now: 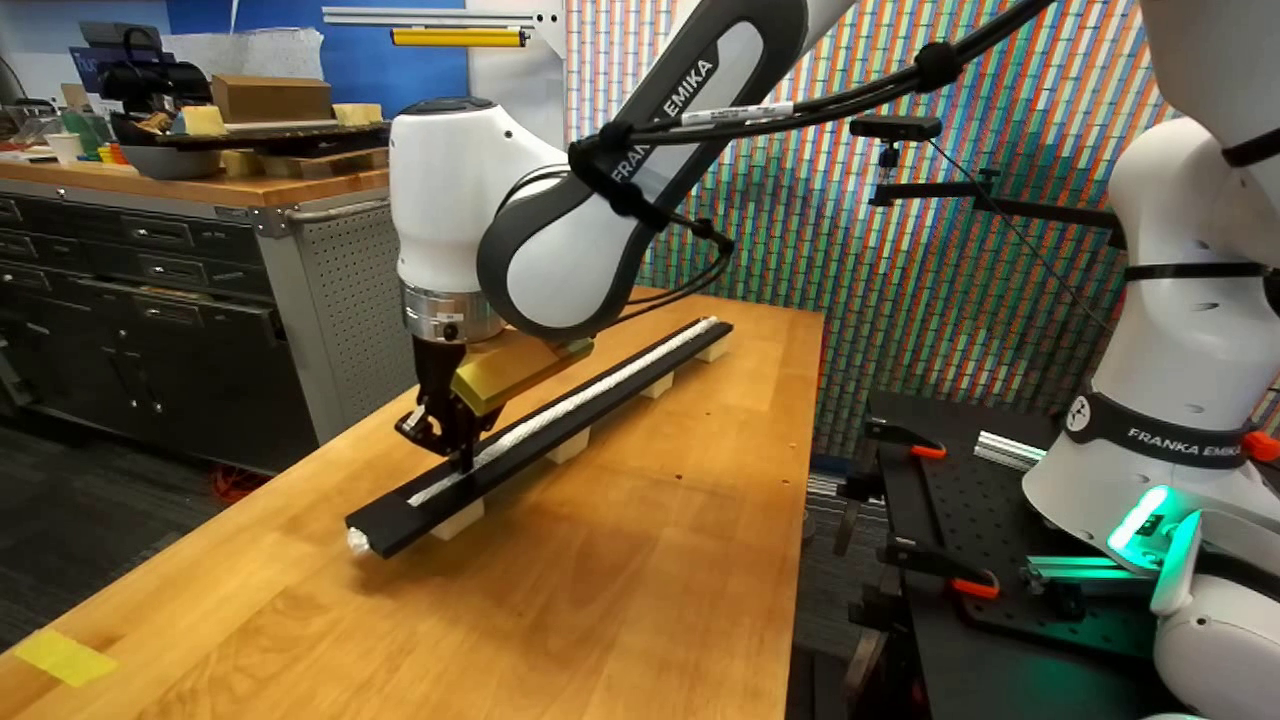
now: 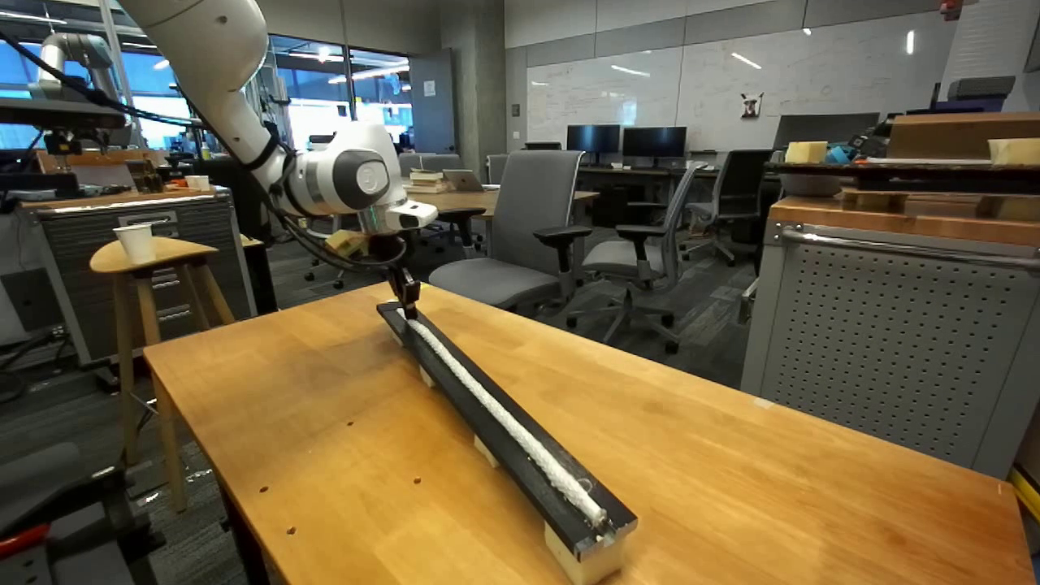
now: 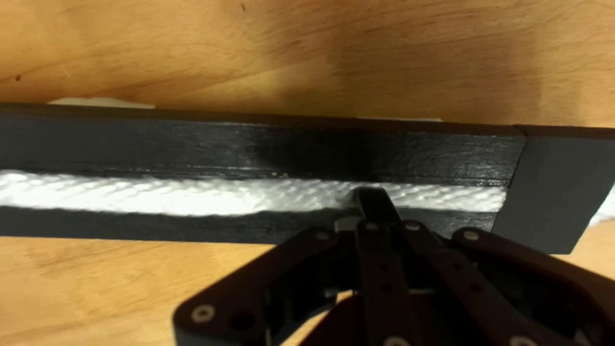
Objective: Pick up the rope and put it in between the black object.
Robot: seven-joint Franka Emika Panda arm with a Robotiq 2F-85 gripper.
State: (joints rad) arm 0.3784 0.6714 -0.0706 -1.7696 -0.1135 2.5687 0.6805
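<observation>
Can see a wooden table [image 1: 640,590] below the claw [image 1: 463,464], yellow tape [image 1: 66,657] well apart from it. In an exterior view, can see a dark cabinet [image 1: 130,320] left of the claw. In an exterior view, can spot a white cup [image 2: 136,244] on a stool [image 2: 184,251] left of the claw, a grey chair [image 2: 533,213] behind and right of it.

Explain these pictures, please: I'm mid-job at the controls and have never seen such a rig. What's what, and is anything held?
The machine is a robot arm with a two-fingered gripper. Two pictures look in from outside; the close-up looks down from the wrist. On the wooden table, a long black track rests on pale blocks, and the white rope lies along its groove. Nothing appears held: the gripper is shut and seems to touch the rope near one end.
</observation>
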